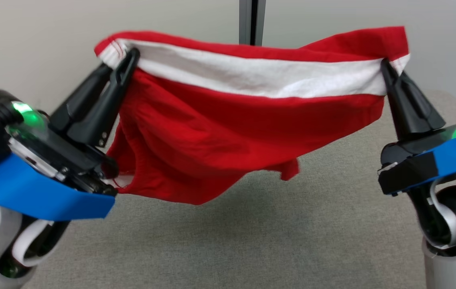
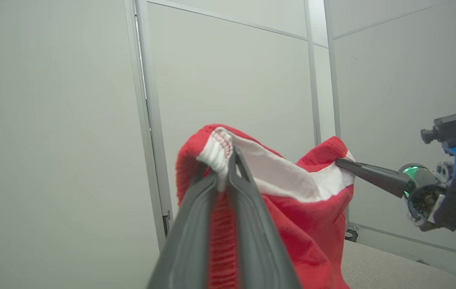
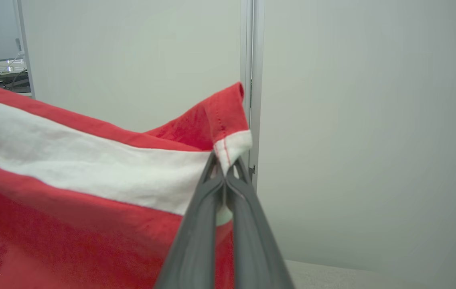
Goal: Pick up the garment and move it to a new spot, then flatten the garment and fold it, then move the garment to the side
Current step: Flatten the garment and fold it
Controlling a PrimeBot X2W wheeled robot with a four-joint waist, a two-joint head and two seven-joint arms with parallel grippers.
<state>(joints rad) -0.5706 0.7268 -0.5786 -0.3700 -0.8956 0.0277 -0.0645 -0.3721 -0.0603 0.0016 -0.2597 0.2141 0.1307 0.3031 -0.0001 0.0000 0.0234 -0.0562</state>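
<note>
Walls: pale wall panels [image 1: 31, 44] closed off the far side, and a dark upright post [image 1: 252, 22] stood behind the middle of the cloth. I judged there was little spare room in that direction.
Table: a grey fabric-covered table [image 1: 228, 245] lay bare below and in front of the hanging cloth, its far edge close under the panels. That looked like ample room to lower the cloth and spread it out.
Garment: the red garment [image 1: 228, 132], crossed by a broad white band, hung in the air above the table, stretched between the two grippers. Its top edge was nearly level and its lower part sagged in loose folds, clear of the surface.
Handling: it looked light, soft and limp to me. It would likely drape and bunch rather than keep a shape. It seemed hardly fragile, though a thin hem might slide out of a narrow pinch under a sideways tug.
Best hold: the two upper corners, where the stitched band doubled the cloth.
Left gripper: the left gripper [image 1: 125, 60] had its fingers pressed together on the ribbed white corner, with cloth bunched between them.
Right gripper: the right gripper [image 1: 386, 68] was pinched tight on the opposite corner, and a small white tab poked above its tips.
Loose flap: a small red flap [image 1: 290, 171] dangled under the right half and seemed likely to tuck under when the cloth was laid down.
</note>
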